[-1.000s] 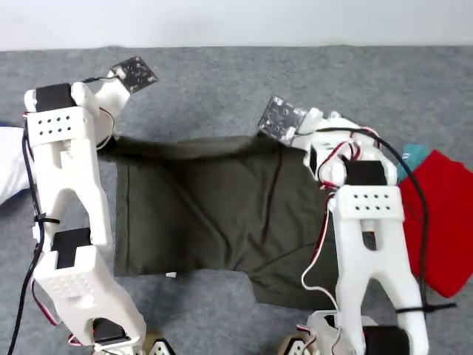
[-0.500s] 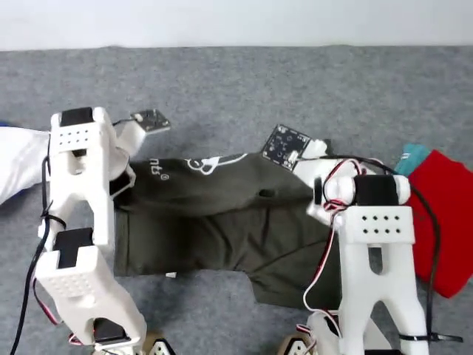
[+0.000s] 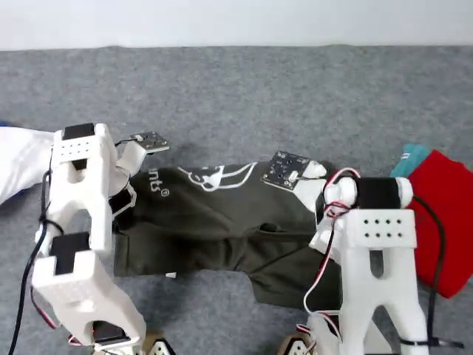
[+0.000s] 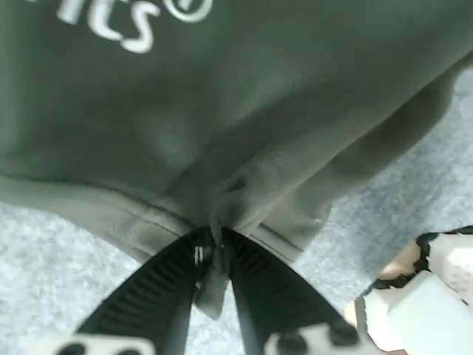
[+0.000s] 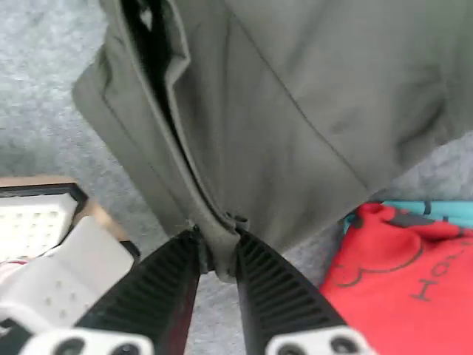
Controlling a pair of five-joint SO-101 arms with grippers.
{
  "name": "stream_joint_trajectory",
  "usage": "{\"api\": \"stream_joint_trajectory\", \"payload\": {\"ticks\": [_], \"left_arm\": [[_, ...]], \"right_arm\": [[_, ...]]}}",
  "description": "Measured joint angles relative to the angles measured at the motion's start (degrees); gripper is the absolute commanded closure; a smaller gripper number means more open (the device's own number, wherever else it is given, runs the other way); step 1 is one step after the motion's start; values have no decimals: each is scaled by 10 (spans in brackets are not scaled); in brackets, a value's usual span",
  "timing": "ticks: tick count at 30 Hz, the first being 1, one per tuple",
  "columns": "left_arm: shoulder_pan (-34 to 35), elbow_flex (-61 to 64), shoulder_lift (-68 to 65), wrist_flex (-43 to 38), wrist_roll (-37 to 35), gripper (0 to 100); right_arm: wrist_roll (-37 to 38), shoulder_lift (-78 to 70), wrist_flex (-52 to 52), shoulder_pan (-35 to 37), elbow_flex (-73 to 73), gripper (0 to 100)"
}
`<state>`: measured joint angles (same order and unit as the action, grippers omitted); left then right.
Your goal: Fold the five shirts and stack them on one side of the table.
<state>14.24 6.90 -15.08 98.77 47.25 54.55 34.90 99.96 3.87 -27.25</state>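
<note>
Holds the olive shirt's (image 3: 222, 214) edge pinched in left end effector (image 4: 213, 251) and right end effector (image 5: 216, 253), both closed tight on cloth.

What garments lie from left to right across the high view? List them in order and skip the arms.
white shirt → dark green shirt → red shirt
</note>
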Motion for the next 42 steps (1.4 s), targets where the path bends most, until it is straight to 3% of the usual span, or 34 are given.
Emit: {"api": "stream_joint_trajectory", "payload": {"ticks": [5,16,23,28,39,42], "left_arm": [[-7,62,69,0,0,994],[-9,105,71,-2,-1,992],[-9,105,98,-2,-1,927],[10,105,149,-2,-1,893],[35,108,229,0,-2,896],[35,108,251,-14,-40,896]], "right_arm": [[-12,49,3,0,-3,988],[-14,126,4,0,-104,984],[-14,156,5,0,-104,856],[-14,182,5,0,-104,823],[-14,208,3,0,-104,823],[-43,208,-52,0,-107,864]]}}
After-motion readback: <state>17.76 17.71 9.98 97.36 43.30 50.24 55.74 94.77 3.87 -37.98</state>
